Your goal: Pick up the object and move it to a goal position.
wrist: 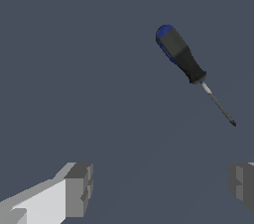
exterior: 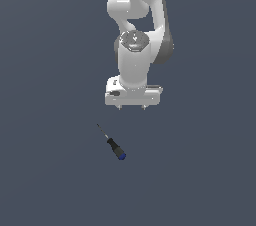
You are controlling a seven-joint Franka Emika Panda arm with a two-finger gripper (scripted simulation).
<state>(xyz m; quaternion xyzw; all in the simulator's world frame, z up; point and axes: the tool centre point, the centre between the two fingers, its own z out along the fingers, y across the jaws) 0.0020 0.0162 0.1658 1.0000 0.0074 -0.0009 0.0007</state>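
Note:
The screwdriver (exterior: 113,144) lies flat on the dark grey surface, with a thin shaft, black handle and blue end cap pointing toward the exterior view's lower right. It also shows in the wrist view (wrist: 186,64), lying diagonally. My gripper (exterior: 132,106) hangs above and behind it, a little to the exterior view's right, not touching it. Its fingers are spread wide and empty; in the wrist view the gripper (wrist: 161,188) shows two grey fingertips (wrist: 79,188) far apart with nothing between them.
The white arm (exterior: 137,30) rises behind the gripper. The plain dark grey surface (exterior: 50,180) fills both views; no goal marker shows.

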